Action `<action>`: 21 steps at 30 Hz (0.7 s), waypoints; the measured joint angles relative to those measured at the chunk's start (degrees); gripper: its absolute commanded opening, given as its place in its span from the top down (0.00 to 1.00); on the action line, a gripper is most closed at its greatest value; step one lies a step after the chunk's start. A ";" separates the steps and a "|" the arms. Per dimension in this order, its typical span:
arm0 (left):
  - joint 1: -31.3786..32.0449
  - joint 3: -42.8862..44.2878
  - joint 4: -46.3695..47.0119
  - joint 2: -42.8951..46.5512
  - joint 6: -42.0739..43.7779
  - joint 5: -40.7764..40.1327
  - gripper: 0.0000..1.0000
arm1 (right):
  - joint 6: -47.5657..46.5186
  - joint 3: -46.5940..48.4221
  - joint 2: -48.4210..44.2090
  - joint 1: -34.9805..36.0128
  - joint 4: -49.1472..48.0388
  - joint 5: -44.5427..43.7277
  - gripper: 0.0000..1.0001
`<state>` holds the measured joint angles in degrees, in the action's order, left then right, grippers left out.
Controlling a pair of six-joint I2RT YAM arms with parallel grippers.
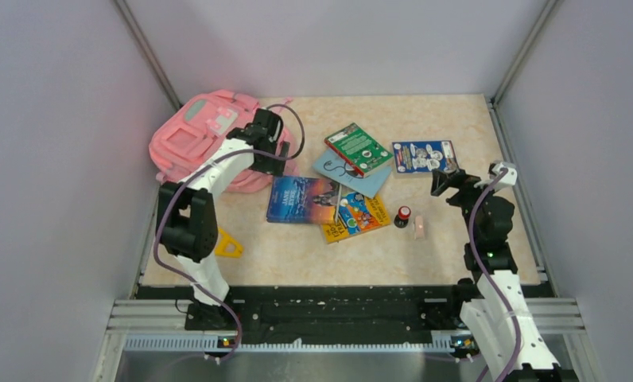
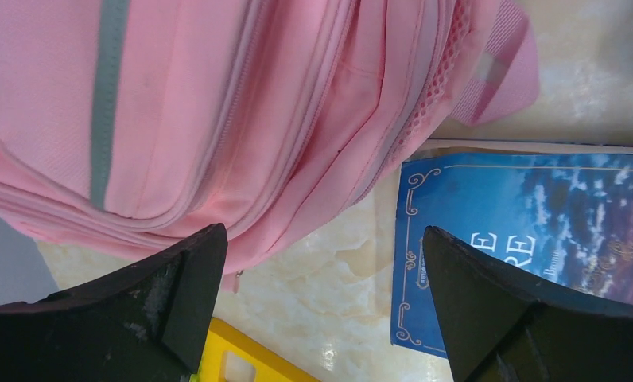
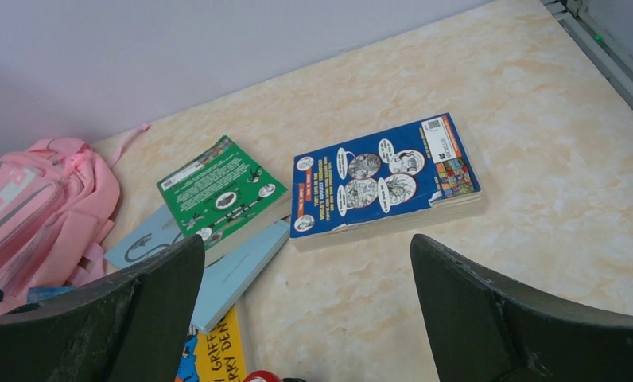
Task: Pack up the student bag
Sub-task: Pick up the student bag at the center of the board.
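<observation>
The student bag (image 1: pixel 194 137) is a pink backpack with grey-green stripes, lying at the table's back left. It fills the top of the left wrist view (image 2: pixel 218 103) and shows at the left edge of the right wrist view (image 3: pixel 35 207). My left gripper (image 1: pixel 273 165) is open and empty and hovers over the bag's near right edge (image 2: pixel 325 294), above bare table between the bag and a dark blue book (image 2: pixel 536 231). My right gripper (image 1: pixel 444 181) is open and empty (image 3: pixel 309 294), above the table near a blue cartoon-covered book (image 3: pixel 385 179).
Loose on the table are a green book (image 1: pixel 359 148) lying on a light blue book (image 1: pixel 349 173), the blue cartoon book (image 1: pixel 425 156), the dark blue book (image 1: pixel 303 199) and a yellow-blue book (image 1: pixel 355 216). Also there are a small red-black object (image 1: pixel 403 216), a pink eraser (image 1: pixel 419 230) and a yellow triangle ruler (image 1: pixel 227 244).
</observation>
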<state>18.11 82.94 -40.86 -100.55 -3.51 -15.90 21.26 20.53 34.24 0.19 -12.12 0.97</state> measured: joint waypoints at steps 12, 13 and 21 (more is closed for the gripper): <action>0.00 0.07 0.26 -5.01 0.74 -1.18 0.03 | 1.05 0.17 0.09 0.00 0.20 0.90 0.01; 0.00 0.07 0.44 -5.38 0.76 -1.51 0.05 | 1.09 0.17 0.09 0.00 0.20 0.94 0.01; 0.00 -0.20 1.90 -6.97 0.68 -4.55 0.19 | 1.55 0.17 0.09 0.00 0.13 1.36 0.01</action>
<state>18.11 82.74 -38.96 -107.53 -2.83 -20.45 22.81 20.71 34.33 0.19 -11.99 2.33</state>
